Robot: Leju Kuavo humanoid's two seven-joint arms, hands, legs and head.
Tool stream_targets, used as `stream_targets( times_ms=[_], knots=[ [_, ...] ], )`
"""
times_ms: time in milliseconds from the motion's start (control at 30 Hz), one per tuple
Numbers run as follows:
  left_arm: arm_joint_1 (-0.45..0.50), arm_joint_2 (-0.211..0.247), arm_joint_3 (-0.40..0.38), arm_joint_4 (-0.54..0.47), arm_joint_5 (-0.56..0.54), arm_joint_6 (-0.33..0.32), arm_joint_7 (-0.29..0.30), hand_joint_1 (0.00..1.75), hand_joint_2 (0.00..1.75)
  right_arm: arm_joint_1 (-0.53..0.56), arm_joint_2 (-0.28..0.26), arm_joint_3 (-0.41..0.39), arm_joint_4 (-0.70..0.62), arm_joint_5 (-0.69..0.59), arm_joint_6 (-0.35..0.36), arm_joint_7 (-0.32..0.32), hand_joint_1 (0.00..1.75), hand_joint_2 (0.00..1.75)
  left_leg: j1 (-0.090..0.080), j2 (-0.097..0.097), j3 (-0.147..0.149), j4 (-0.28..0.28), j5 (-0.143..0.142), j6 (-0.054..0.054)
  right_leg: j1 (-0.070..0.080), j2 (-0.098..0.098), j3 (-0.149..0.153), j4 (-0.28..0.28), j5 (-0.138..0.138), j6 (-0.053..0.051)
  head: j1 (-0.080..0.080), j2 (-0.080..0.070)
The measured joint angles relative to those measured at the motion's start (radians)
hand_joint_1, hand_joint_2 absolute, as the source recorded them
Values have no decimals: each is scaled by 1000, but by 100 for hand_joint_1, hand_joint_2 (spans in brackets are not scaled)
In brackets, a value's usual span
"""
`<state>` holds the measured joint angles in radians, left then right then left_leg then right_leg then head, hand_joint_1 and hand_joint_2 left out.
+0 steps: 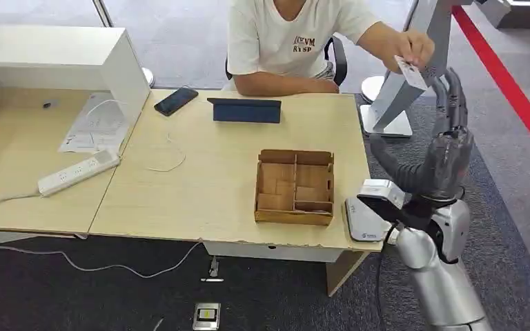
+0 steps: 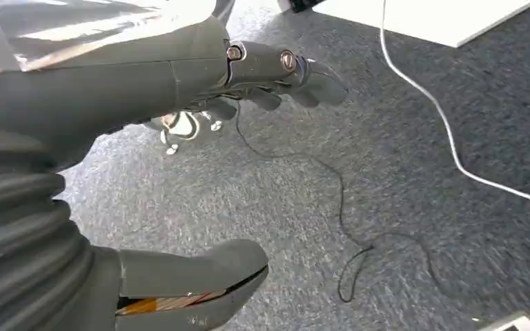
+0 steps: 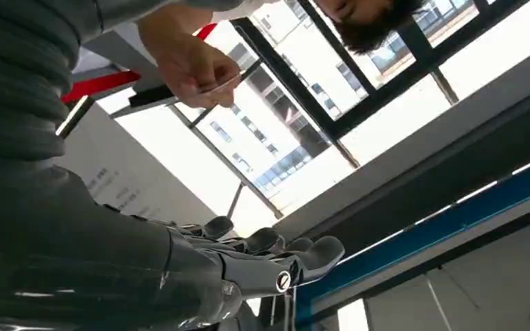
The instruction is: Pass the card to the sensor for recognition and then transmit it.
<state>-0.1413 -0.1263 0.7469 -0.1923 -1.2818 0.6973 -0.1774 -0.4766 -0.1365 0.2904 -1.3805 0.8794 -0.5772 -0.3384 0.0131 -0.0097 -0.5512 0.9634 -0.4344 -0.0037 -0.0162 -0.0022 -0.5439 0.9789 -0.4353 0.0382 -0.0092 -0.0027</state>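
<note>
- Holding nothing: right hand is raised off the tabletop's right edge, fingers spread and pointing up.
- Card is pinched in a person's hand just above those fingertips, beyond the tabletop's far right corner; no contact visible.
- Sensor sits at the tabletop's near right corner, beside the wooden box.
- Left hand hangs over grey carpet, fingers loosely apart, empty.

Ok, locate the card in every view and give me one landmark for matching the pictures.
Head view: card upper right, pinched in the person's hand, just above the raised right robot hand.
Left wrist view: not in it.
Right wrist view: card edge-on in that hand.
Shared landmark: the person's hand.
</note>
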Motion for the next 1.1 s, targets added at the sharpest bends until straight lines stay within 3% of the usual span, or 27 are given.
stream_targets(
  times_ms=[367,700,1067,1100],
  knots=[
    [0,0,0,0,-27,0,-36,0,175,-196,51,83,250,215,38,83,0,175,0,-1,0,0,1,0,0,0,0,1,0,0,0,0],
    [1,6,-2,0,-40,3,-53,0,175,-321,69,95,452,238,35,118,0,175,0,0,0,0,0,0,0,0,-1,0,0,0,0,0],
    [2,10,-6,1,-52,3,-58,0,175,-346,69,96,548,222,22,116,0,175,0,0,0,0,0,0,0,0,-1,0,0,0,0,0],
    [2,10,-6,1,-52,3,-63,0,175,-347,68,96,552,219,22,116,9,175,0,0,0,0,0,0,0,0,-1,0,0,0,0,0]
  ],
)
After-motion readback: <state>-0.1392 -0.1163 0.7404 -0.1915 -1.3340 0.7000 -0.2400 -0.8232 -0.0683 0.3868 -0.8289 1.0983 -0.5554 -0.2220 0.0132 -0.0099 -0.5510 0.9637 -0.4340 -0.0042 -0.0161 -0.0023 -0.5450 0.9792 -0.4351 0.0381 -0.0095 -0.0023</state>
